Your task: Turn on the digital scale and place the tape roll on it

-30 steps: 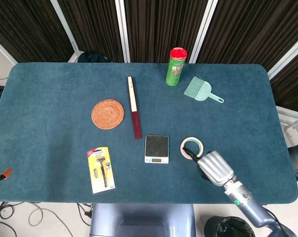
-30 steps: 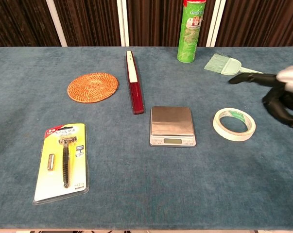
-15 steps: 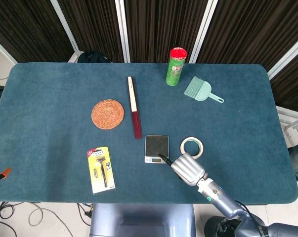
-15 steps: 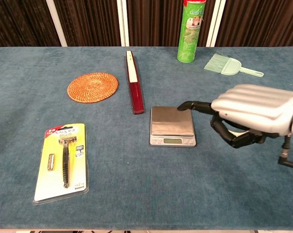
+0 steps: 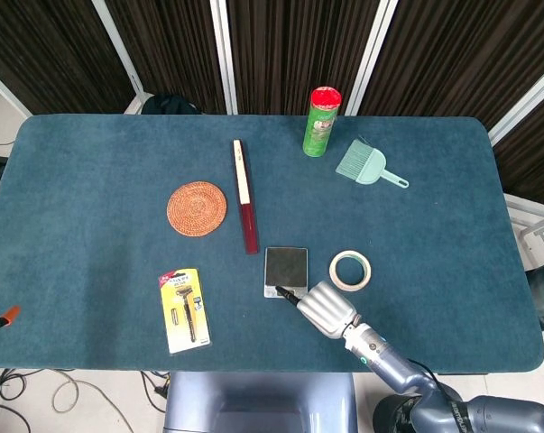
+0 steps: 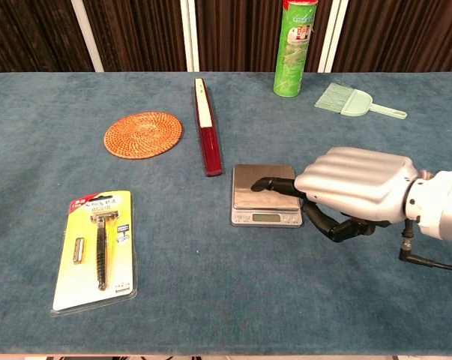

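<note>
The small silver digital scale (image 5: 286,267) (image 6: 264,189) lies near the table's front edge, its display strip facing me. Just right of it in the head view lies the white tape roll (image 5: 351,270), flat on the cloth; in the chest view my hand hides it. My right hand (image 5: 327,308) (image 6: 352,188) hovers at the scale's front right, one finger stretched out and the others curled, holding nothing. That fingertip (image 5: 280,290) (image 6: 260,184) is over the scale's front left part; contact cannot be made out. My left hand's fingertips show at the head view's left edge.
A green can (image 5: 321,121) (image 6: 295,46) and a green hand brush (image 5: 369,164) (image 6: 351,102) stand at the back right. A red and white long box (image 5: 244,195), a woven coaster (image 5: 197,208) and a razor pack (image 5: 185,309) lie left of the scale.
My right hand has swept left from beside the tape roll to the scale, and its outstretched finger now reaches over the scale's front left. The tape roll and scale have not moved.
</note>
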Robot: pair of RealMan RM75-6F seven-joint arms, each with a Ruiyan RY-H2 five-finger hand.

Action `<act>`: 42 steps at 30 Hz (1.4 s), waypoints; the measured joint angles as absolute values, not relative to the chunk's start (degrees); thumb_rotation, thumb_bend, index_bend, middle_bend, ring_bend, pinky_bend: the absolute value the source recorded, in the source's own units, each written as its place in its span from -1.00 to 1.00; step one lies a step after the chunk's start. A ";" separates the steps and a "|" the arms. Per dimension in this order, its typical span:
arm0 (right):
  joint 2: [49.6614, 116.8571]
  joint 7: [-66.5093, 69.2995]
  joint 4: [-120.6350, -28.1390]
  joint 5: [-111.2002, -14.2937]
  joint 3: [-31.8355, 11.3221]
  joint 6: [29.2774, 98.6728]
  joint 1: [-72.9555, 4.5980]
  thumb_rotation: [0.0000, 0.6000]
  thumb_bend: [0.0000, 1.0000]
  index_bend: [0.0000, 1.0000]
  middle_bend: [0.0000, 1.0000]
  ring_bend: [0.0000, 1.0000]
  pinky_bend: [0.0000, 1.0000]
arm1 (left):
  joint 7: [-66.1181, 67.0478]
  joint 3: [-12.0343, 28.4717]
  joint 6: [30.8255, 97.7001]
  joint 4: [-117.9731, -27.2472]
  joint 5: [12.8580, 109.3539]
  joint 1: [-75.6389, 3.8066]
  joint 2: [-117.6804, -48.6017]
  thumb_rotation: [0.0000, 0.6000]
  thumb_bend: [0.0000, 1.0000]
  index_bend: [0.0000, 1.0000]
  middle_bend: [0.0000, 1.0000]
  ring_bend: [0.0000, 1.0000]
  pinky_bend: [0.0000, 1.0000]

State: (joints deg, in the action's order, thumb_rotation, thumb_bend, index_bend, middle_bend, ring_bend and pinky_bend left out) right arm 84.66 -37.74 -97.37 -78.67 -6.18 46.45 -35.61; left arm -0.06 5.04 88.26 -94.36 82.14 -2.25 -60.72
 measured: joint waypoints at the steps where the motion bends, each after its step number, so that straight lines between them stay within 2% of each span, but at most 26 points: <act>1: 84.83 -37.99 -97.24 -78.18 -6.17 46.25 -35.80 1.00 0.88 -1.00 0.48 0.67 0.41 | -0.10 5.07 88.23 -94.38 82.03 -2.25 -60.71 1.00 -0.93 -1.00 -1.00 -1.00 -1.00; 42: 90.68 -44.65 -93.68 -66.79 -3.81 45.88 -42.49 1.00 0.88 -0.98 0.48 0.68 0.41 | 0.26 5.25 88.03 -94.62 81.49 -2.33 -60.74 1.00 -0.93 -1.00 -1.00 -1.00 -1.00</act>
State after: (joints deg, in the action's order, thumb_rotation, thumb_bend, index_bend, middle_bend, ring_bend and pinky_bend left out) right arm 90.68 -44.65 -93.68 -66.79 -3.81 45.88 -42.49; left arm 0.26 5.25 88.03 -94.62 81.49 -2.33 -60.74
